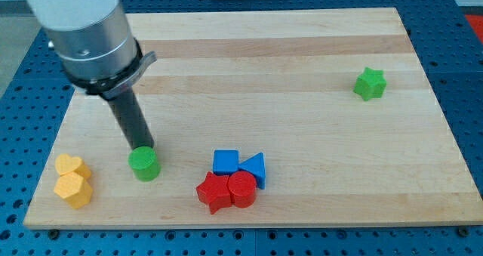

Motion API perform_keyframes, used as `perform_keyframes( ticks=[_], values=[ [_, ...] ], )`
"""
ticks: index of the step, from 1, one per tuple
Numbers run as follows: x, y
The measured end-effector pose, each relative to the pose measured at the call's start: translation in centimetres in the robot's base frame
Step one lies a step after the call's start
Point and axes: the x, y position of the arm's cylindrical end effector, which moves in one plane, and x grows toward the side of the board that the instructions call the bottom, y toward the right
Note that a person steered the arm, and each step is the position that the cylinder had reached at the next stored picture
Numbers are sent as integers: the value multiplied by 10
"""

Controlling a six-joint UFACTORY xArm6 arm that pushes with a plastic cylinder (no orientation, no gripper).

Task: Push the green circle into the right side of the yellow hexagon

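Note:
The green circle (143, 165) sits on the wooden board (249, 60) near the view's bottom left. The yellow hexagon (74, 189) lies to its left and a little lower, at the board's bottom-left corner, with a gap between them. My tip (140, 146) is at the green circle's top edge, touching or nearly touching it. The dark rod rises up and to the left toward the grey arm body (87, 29).
A yellow heart (72, 166) sits just above the yellow hexagon, touching it. A cluster of a blue cube (225, 161), blue triangle (255, 168), red star (213, 192) and red circle (243, 188) lies right of the green circle. A green star (370, 84) is at the right.

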Motion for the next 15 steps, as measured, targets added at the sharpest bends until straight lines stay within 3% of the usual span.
perform_keyframes(
  ticks=[1, 3, 6, 7, 8, 9, 11, 13, 15],
  values=[
    [7, 4],
    [3, 76],
    [38, 39],
    [38, 27],
    [16, 53],
    [12, 42],
    [45, -12],
    [46, 12],
    [-57, 122]
  ],
)
